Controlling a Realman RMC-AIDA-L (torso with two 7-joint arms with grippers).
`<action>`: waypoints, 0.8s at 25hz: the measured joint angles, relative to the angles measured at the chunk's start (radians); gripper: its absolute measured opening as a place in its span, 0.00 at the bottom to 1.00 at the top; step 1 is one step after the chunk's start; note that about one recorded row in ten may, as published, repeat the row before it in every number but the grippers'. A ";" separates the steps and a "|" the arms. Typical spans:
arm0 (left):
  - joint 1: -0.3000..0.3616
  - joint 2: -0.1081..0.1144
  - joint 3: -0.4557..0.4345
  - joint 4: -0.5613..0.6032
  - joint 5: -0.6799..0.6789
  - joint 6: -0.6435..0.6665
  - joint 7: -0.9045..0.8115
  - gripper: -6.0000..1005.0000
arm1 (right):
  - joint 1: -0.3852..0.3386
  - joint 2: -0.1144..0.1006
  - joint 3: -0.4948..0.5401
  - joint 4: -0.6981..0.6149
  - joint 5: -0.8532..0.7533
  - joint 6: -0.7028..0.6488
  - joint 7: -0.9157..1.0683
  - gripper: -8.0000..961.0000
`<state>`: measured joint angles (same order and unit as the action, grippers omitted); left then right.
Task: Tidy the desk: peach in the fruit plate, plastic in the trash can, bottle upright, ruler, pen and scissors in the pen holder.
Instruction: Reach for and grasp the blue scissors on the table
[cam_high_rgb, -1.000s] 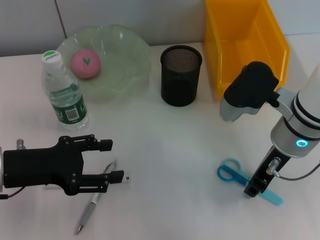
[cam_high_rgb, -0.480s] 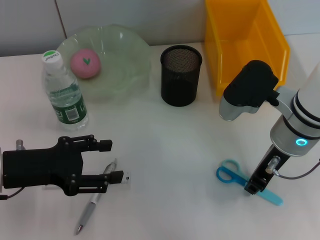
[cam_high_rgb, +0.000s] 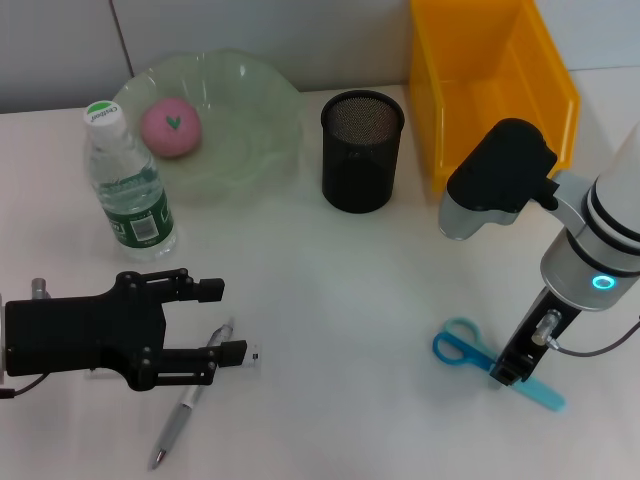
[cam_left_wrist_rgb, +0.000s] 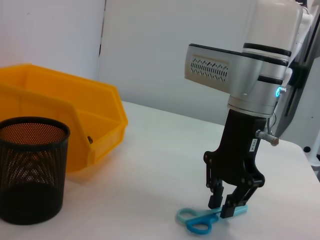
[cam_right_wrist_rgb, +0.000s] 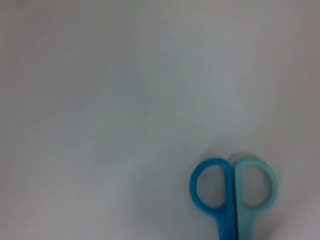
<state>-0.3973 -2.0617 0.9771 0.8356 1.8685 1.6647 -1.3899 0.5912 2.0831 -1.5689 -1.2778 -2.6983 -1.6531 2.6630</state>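
1. White bench (cam_high_rgb: 330, 290): carries all the items listed below.
2. Right tool (cam_high_rgb: 505, 375): points straight down at the near right part of the bench. In the left wrist view its two black fingers (cam_left_wrist_rgb: 216, 200) stand on either side of the shank of the blue and light-blue plastic-handled scissors (cam_high_rgb: 463, 347), with a gap between them; whether they press on the scissors cannot be told.
3. Scissors: lie flat on the bench with the handle rings toward the bench centre and the light-blue end reaching out past the right tool toward the near right. The right wrist view shows the two rings side by side, one blue and one pale.
4. Left tool (cam_high_rgb: 225, 320): hangs over the near left part of the bench, lying level, with its two black fingers spread and pointing toward the bench centre.
5. Silver pen (cam_high_rgb: 190, 408): lies on the bench under the nearer finger of the left tool, slanting toward the near edge.
6. Clear plastic water bottle with a green label and white cap (cam_high_rgb: 128, 188): stands upright at the far left, just beside the plate.
7. Pale green glass fruit plate (cam_high_rgb: 250, 130): sits at the far left and holds the pink peach (cam_high_rgb: 171, 127).
8. Black mesh pen holder (cam_high_rgb: 362, 150): stands upright at the far centre, between the plate and the bin.
9. Yellow plastic bin (cam_high_rgb: 490, 85): stands at the far right.
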 joint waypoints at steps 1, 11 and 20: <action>0.000 0.000 0.000 0.001 0.000 0.001 0.000 0.79 | 0.000 0.000 0.000 -0.001 0.000 0.000 0.000 0.23; -0.003 0.000 0.000 0.004 -0.003 0.004 0.000 0.79 | 0.004 0.000 0.012 -0.006 0.003 -0.013 0.001 0.18; -0.003 0.001 -0.002 0.005 -0.005 0.004 0.000 0.79 | 0.012 0.000 0.016 -0.017 0.004 -0.032 0.002 0.23</action>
<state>-0.4004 -2.0606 0.9756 0.8406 1.8632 1.6690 -1.3898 0.6027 2.0831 -1.5530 -1.2944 -2.6941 -1.6852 2.6653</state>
